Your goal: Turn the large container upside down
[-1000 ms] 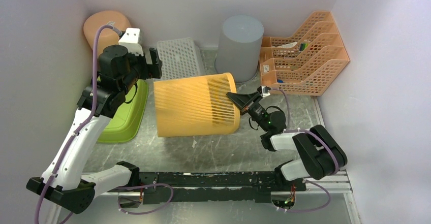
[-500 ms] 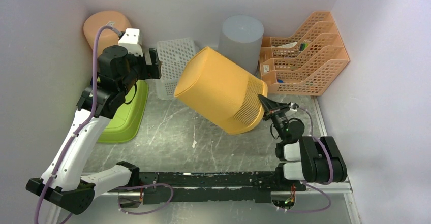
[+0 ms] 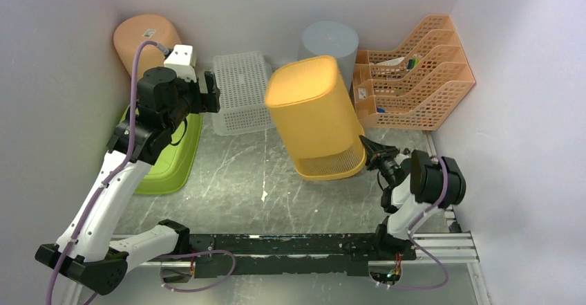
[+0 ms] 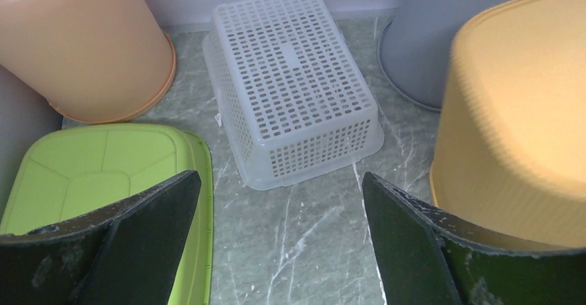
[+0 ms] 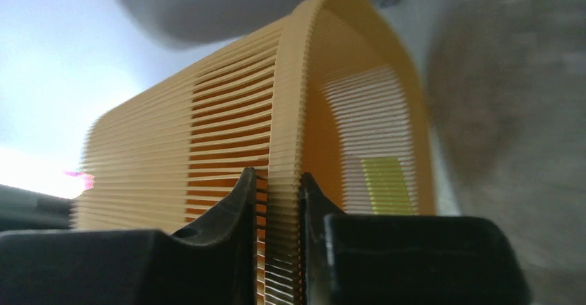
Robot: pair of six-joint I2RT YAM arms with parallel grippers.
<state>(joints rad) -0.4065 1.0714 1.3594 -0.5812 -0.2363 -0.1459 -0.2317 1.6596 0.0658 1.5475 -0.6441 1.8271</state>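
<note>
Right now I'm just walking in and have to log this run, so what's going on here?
The right gripper is clamped on the rim of the large orange container, which stands nearly upside down, closed base up and tilted, open end toward the table. Whether the rim is fully down, I cannot tell. The left gripper hangs open near the white basket and green tub, holding nothing.

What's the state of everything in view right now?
yellow basket, base up, tilted, rim clamped
right gripper, shut on basket rim
left gripper, open, empty
white crate, upside down
green tub, upside down
peach bucket, upside down
grey bin, upside down
file rack, upright
</note>
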